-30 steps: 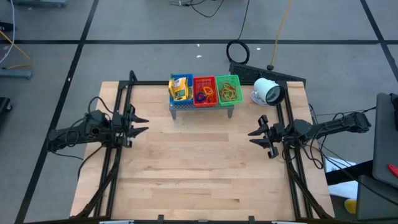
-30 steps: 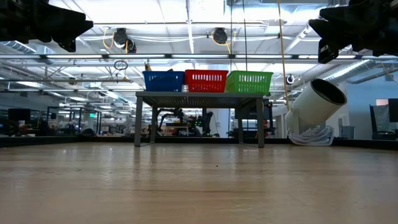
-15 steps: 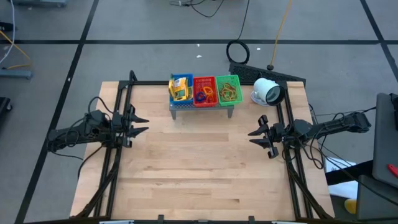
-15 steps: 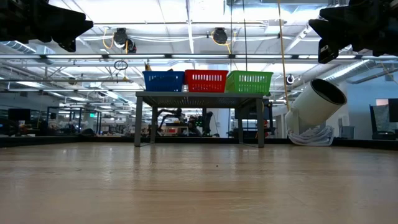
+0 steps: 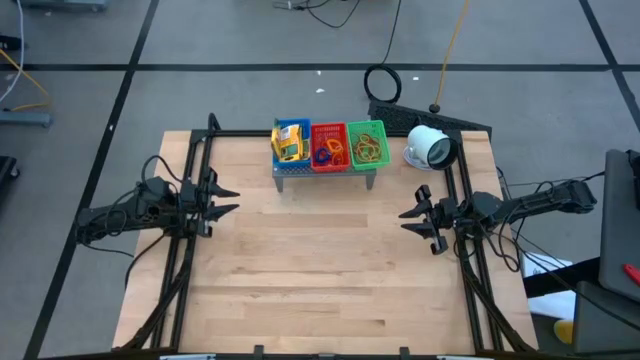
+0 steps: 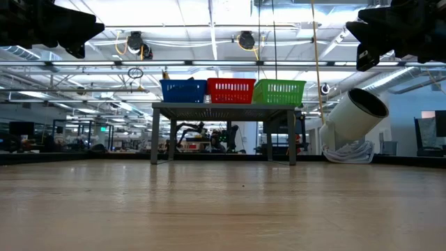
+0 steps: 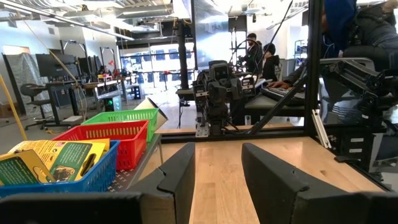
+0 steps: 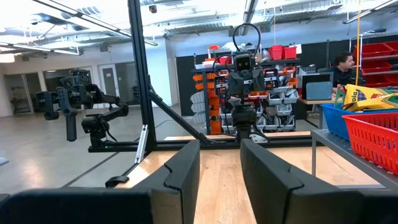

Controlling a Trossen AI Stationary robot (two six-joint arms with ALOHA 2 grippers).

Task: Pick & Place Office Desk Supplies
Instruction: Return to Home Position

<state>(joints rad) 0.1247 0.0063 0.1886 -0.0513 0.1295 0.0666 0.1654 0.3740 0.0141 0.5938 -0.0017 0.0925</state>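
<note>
While both arms wait at the table's sides, neither holds anything. Left gripper [image 5: 232,200] hangs over the left edge of the table [image 5: 320,285], fingers [image 7: 180,177] spread apart, empty. Right gripper [image 5: 404,221] hangs over the right edge, pointing inward, fingers [image 8: 183,171] parted too, empty. Both are well apart from the supplies.

Grey stand [image 6: 223,108] is at the middle of the table's far edge. On top of it are three baskets in a row, side by side and touching: blue basket [image 6: 183,91] on the left, red basket [image 6: 231,91] in the middle, green basket [image 6: 279,92] on the right. Yellow crayon packs [image 5: 289,148] lie in the blue one and poke above its rim. Rubber bands [image 5: 368,152] lie in the green one. The red one holds small coloured loops [image 5: 327,153], probably purple and orange, too small to be sure.

White hollow cylinder sits tilted on the table to the right of the stand, near the green basket. People [image 7: 261,53] sit at desks in the room behind.
</note>
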